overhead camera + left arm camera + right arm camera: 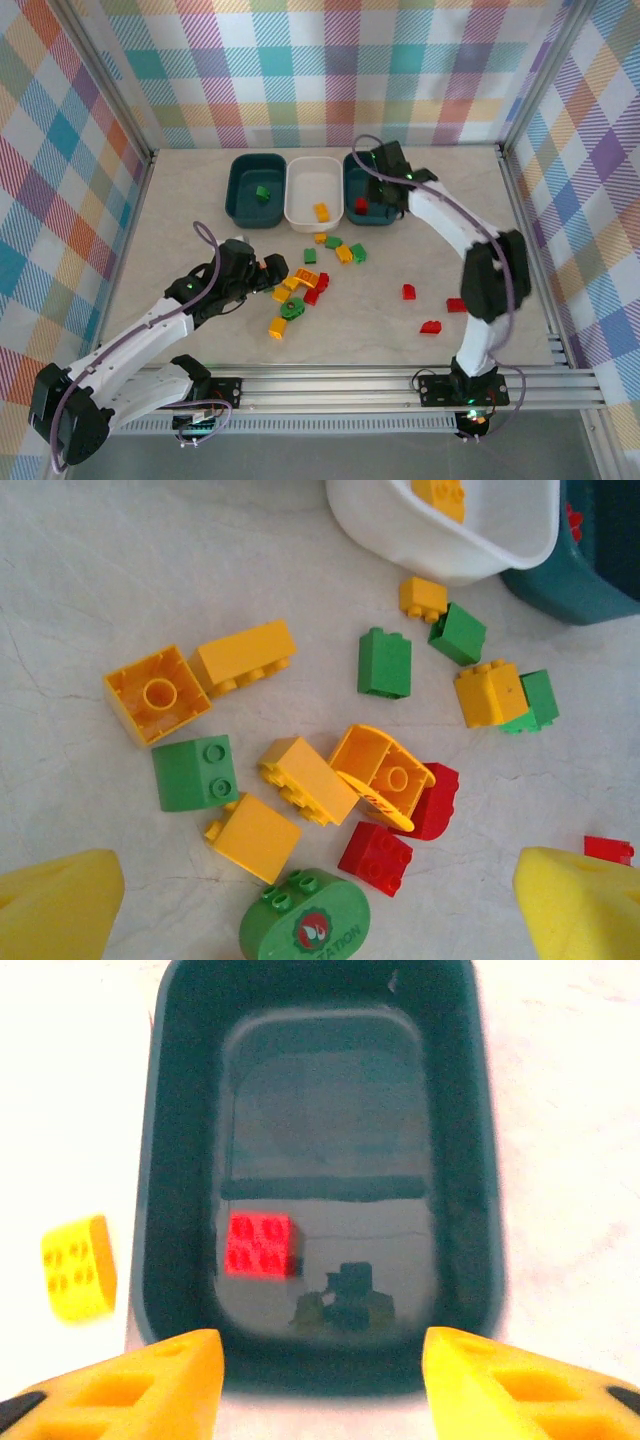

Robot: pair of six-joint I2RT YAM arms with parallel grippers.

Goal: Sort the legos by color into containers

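One red brick (262, 1245) sits on the floor of the right teal tub (185, 1160), a yellow-orange brick (321, 211) in the white tub (300, 188), a green brick (262, 193) in the left teal tub (242, 190). Most legos lie loose on the table (180, 230) (a mixed heap (305, 780) just before the tubs, three reds (431, 326) off right). The right gripper (320, 1360) hovers over the red's tub, fingers apart, empty. The left gripper (320, 910) hangs above the heap, jaws spread wide, holding nothing.

tubs (313, 161): row at back | bricks (307, 278): scattered before them, some inside
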